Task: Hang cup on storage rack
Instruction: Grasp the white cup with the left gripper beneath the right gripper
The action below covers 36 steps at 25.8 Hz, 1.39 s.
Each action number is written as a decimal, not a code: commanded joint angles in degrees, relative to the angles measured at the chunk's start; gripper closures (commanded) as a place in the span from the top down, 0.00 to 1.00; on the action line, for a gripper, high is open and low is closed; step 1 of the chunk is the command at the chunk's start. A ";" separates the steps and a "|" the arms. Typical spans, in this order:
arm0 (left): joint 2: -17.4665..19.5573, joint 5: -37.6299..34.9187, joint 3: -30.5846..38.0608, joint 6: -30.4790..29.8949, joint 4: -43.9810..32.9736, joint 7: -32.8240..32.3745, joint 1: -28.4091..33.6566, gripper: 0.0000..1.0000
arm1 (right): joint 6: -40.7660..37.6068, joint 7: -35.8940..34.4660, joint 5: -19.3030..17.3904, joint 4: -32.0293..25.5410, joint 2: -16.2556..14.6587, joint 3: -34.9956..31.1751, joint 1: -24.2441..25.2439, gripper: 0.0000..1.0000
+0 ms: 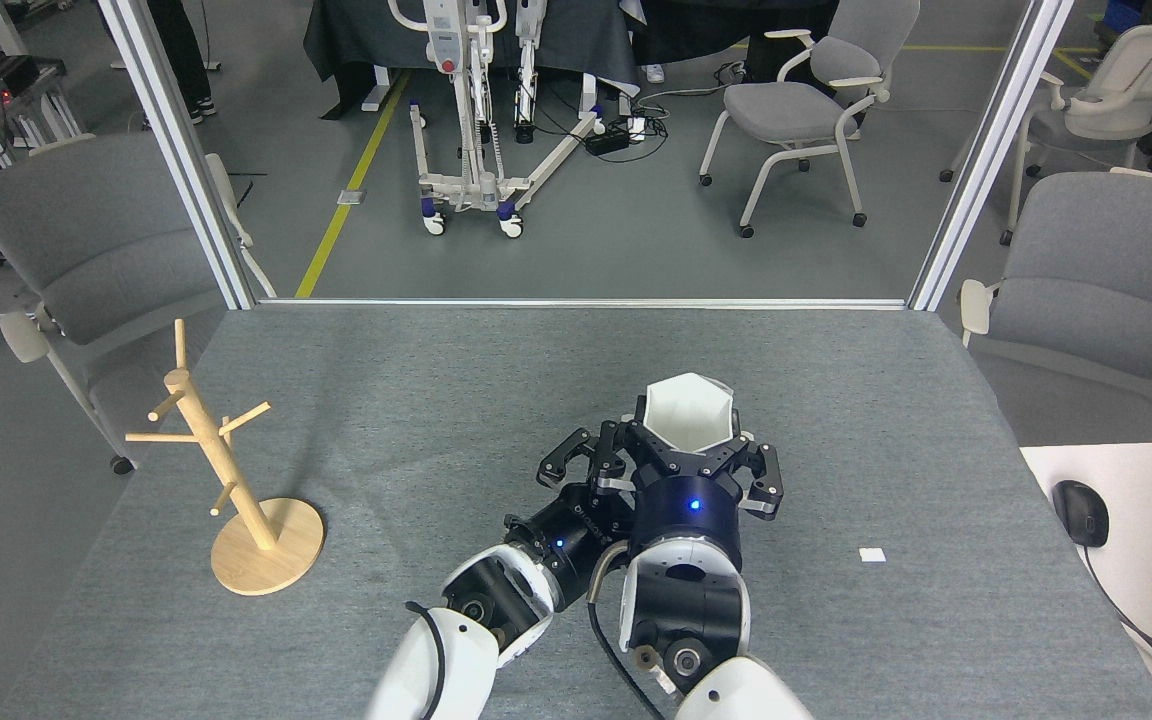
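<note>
— Where your two arms come up from the bottom edge, what do you have nearest you?

— Your right pincer [691, 452] is clamped on the cup [689, 410], its black fingers [658, 447] pressed against the white faceted sides. You hold the cup clear of the grey tabletop [416, 400], with the hexagonal mouth turned up and away from you.

— And your left side?

— Your left pincer [579, 462] sits just beside the right one, close against the cup's left side. Its dark fingers show partly, but you cannot tell whether they are apart or together; the right pincer covers part of them.

— Anything else on the tabletop near you?

— You have a small white square [872, 555] lying flat to your right, well apart from both arms.

— Where is the storage rack [226, 470]?

— It stands near your left edge of the tabletop, well apart from the cup. You see a slanted wooden pole with short pegs on a round disc base, and no cup on any peg.

— Farther off?

— Beyond the tabletop you see grey chairs [86, 250] on both sides and a white wheeled frame [471, 110] on the floor.
</note>
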 commanded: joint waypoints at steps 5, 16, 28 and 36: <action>-0.16 3.78 -0.44 -0.99 0.39 -4.18 -1.30 0.99 | 0.14 -0.02 0.04 0.19 0.52 2.02 1.39 0.29; -0.08 4.49 0.00 -3.45 1.89 -7.96 -1.48 0.00 | -0.21 -0.37 0.04 0.37 2.19 4.84 3.58 0.28; 0.10 4.57 0.44 -3.72 2.85 -8.31 -1.66 0.00 | -2.14 -1.60 0.04 1.33 2.98 4.48 4.55 0.99; 0.28 4.57 1.50 -3.72 3.12 -8.40 -1.66 0.00 | -4.07 -16.54 -0.93 1.60 3.07 3.87 4.99 0.99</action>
